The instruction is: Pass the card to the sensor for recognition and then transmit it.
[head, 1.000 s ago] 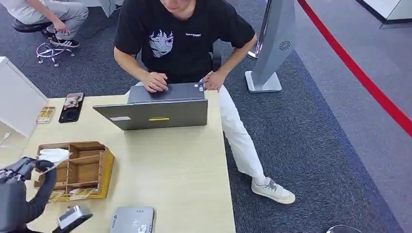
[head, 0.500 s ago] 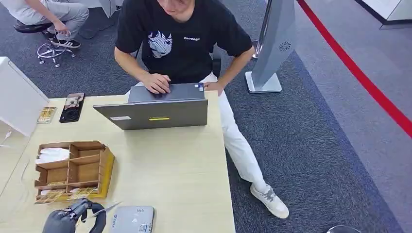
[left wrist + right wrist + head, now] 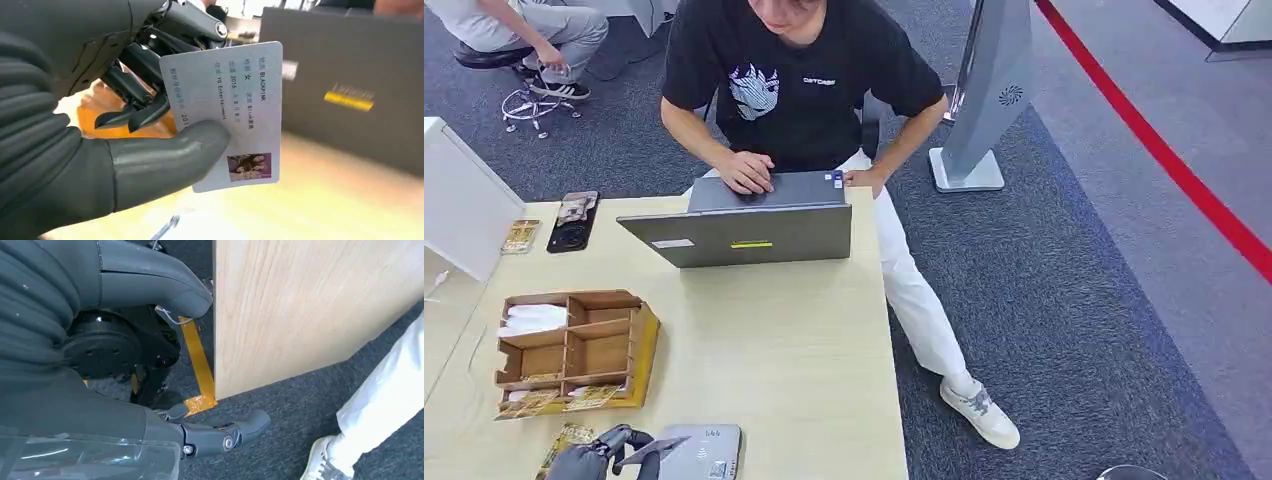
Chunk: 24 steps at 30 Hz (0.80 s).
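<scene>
Left hand [image 3: 609, 458], near table edge: thumb and dark fingers pinch a thin white printed plastic card [image 3: 227, 112], its free corner poised over the flat grey sensor pad [image 3: 699, 452]. Card looks light, stiff and slick, likely to slide in the pinch; best held by one short edge, leaving the face free for reading. Right hand [image 3: 165, 390] hangs beside the pale wooden table [image 3: 300, 305], fingers loose, holding nothing. Left wrist view gives the card's text and small photo; head view gives the pad beneath. Farther: brown wooden divided tray [image 3: 574, 350], grey laptop [image 3: 739, 235], a seated person typing.
</scene>
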Each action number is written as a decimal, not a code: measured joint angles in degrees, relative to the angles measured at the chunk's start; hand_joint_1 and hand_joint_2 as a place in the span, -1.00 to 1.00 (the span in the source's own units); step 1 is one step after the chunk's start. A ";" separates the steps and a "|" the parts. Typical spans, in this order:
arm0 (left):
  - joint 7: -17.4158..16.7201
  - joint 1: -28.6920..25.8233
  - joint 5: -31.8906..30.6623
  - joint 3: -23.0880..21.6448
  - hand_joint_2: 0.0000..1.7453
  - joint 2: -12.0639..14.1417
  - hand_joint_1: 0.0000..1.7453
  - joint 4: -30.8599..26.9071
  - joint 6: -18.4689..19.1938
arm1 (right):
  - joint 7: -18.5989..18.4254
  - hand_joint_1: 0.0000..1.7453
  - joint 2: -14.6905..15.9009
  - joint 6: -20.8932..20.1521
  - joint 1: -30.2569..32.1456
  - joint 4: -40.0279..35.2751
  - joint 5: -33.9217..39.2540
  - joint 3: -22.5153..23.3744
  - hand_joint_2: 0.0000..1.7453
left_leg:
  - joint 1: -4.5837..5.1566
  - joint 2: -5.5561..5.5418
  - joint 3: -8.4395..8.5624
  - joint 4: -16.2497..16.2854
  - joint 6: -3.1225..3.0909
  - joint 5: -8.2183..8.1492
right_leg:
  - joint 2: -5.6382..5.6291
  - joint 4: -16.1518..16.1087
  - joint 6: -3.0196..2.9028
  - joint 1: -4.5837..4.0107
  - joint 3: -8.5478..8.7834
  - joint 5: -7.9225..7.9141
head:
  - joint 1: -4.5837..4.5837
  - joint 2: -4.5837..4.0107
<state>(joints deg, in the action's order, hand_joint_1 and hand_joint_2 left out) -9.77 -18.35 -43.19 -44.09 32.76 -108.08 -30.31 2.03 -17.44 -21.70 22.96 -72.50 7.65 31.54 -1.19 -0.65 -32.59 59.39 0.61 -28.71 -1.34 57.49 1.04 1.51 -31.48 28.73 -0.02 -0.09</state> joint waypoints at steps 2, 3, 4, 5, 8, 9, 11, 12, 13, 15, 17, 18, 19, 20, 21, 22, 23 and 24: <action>-1.07 0.49 0.02 -0.85 1.00 0.00 1.00 1.91 0.04 | -0.02 -1.00 0.00 -0.22 -0.14 0.07 -0.68 0.07 1.00 | 0.00 0.00 0.00 0.00 0.00 0.00 | 0.00 0.00 0.00 0.00 0.01 0.00 | -0.02 0.00; -1.22 0.59 0.02 -1.09 1.00 -0.02 1.00 2.62 0.04 | -0.02 -1.00 0.00 -0.33 -0.23 0.07 -0.79 0.11 1.00 | 0.00 0.00 0.00 0.00 0.00 0.00 | 0.00 0.00 0.00 0.00 0.00 0.00 | 0.00 0.00; -1.40 0.65 0.20 -1.29 1.00 -0.02 1.00 3.10 0.04 | -0.02 -1.00 0.00 -0.46 -0.32 0.07 -0.81 0.11 1.00 | 0.00 0.00 0.00 0.00 0.00 0.00 | 0.00 0.00 0.00 0.00 0.00 0.00 | -0.04 0.00; -1.52 0.81 0.59 -1.55 1.00 -0.02 1.00 3.58 0.06 | -0.02 -1.00 0.00 -0.61 -0.36 0.09 -0.81 0.15 1.00 | 0.00 0.00 0.00 0.00 0.00 0.00 | 0.00 0.00 0.00 0.00 0.00 0.00 | -0.02 0.00; -3.28 1.53 1.22 -2.62 1.00 0.00 1.00 5.22 0.28 | -0.17 -1.00 0.00 -0.87 -0.55 0.22 -0.87 0.22 1.00 | 0.00 0.00 -0.02 0.00 0.00 0.00 | 0.00 0.00 0.00 0.00 0.00 0.00 | -0.02 0.00; -3.85 1.69 1.22 -2.91 1.00 0.00 1.00 5.70 0.28 | -0.17 -1.00 0.00 -0.90 -0.57 0.26 -0.90 0.22 1.00 | 0.00 0.00 -0.01 0.00 0.00 0.00 | 0.00 0.00 0.00 0.00 -0.01 0.00 | -0.02 0.00; -4.61 2.05 1.57 -3.73 1.00 0.00 1.00 6.72 0.20 | -0.26 -1.00 0.00 -0.90 -0.56 0.28 -0.90 0.22 1.00 | 0.00 0.00 -0.01 0.00 0.00 0.00 | 0.00 0.00 0.00 0.00 -0.01 0.00 | -0.02 0.00; -4.78 2.23 1.92 -4.15 1.00 0.00 1.00 7.29 0.17 | -0.35 -1.00 0.00 -0.90 -0.57 0.31 -0.90 0.22 1.00 | 0.00 0.00 -0.01 0.00 0.00 0.00 | 0.00 0.00 0.00 0.00 -0.01 0.00 | -0.02 0.00; -5.11 2.46 2.23 -4.50 1.00 0.00 1.00 7.69 0.11 | -0.37 -1.00 0.00 -0.90 -0.57 0.28 -0.90 0.22 1.00 | 0.00 0.00 -0.02 0.00 0.00 0.00 | 0.00 0.00 0.00 0.00 -0.01 0.00 | -0.02 0.00; -5.79 2.83 2.47 -5.37 1.00 0.02 1.00 8.65 0.13 | -0.55 -1.00 0.00 -0.92 -0.58 0.31 -0.90 0.22 1.00 | 0.00 0.00 -0.02 0.00 0.00 0.00 | 0.00 0.00 0.00 0.00 -0.02 0.00 | -0.02 0.00; -6.31 3.14 2.47 -5.99 1.00 0.04 1.00 9.11 0.20 | -0.61 -1.00 0.00 -0.92 -0.58 0.28 -0.90 0.22 1.00 | 0.00 0.00 -0.01 0.00 0.00 0.00 | 0.00 0.00 0.00 0.00 -0.02 0.00 | -0.04 0.00; -6.31 3.41 2.49 -6.42 1.00 0.07 1.00 9.43 0.22 | -0.72 -1.00 0.00 -0.92 -0.58 0.31 -0.90 0.22 1.00 | 0.00 0.00 -0.02 0.00 0.00 0.00 | 0.01 0.00 0.00 0.00 0.00 0.00 | 0.00 0.00; -6.31 3.59 2.49 -6.71 1.00 0.09 1.00 9.68 0.22 | -0.76 -1.00 0.00 -0.92 -0.61 0.28 -0.90 0.22 1.00 | 0.00 -0.01 -0.02 0.00 0.00 0.00 | 0.02 0.00 0.00 0.00 0.00 0.00 | -0.02 0.00; -6.31 3.66 2.49 -6.88 1.00 0.09 1.00 9.87 0.24 | -0.81 -1.00 0.00 -0.92 -0.63 0.29 -0.90 0.22 1.00 | 0.00 -0.01 -0.01 0.00 0.00 0.00 | 0.01 0.00 0.00 0.00 0.00 0.00 | -0.02 0.00; -6.31 3.75 2.49 -6.95 1.00 0.09 1.00 10.03 0.24 | -0.83 -1.00 0.00 -0.92 -0.64 0.28 -0.90 0.22 1.00 | 0.00 -0.01 -0.01 0.00 0.00 0.00 | 0.01 0.00 0.00 0.00 -0.01 0.00 | -0.02 0.00; -6.31 3.89 2.49 -7.04 1.00 0.09 1.00 10.16 0.28 | -0.87 -1.00 0.00 -0.92 -0.63 0.31 -0.92 0.22 1.00 | 0.00 0.00 -0.01 0.00 0.00 0.00 | 0.01 0.00 0.00 0.00 0.00 0.00 | -0.02 0.00; -6.31 4.11 2.49 -7.19 1.00 0.09 1.00 10.31 0.33 | -0.87 -1.00 0.00 -0.92 -0.64 0.31 -0.94 0.22 1.00 | 0.00 0.00 -0.01 0.00 0.00 0.00 | 0.01 0.00 0.00 0.00 0.00 0.00 | -0.02 0.00; -6.31 4.27 2.56 -7.39 1.00 0.09 1.00 10.40 0.48 | -0.87 -1.00 0.00 -0.92 -0.67 0.31 -1.00 0.22 1.00 | 0.00 -0.01 -0.01 0.00 0.00 0.00 | 0.02 0.00 0.00 0.00 0.00 0.00 | -0.02 0.00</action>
<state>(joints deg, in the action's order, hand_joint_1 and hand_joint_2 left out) -16.09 -14.07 -40.63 -51.47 32.85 -97.68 -29.84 1.16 -17.44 -22.62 22.29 -72.19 6.65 31.76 -1.18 -0.65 -32.60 59.39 0.61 -28.70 -1.32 57.49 1.04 1.51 -31.48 28.73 -0.04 -0.09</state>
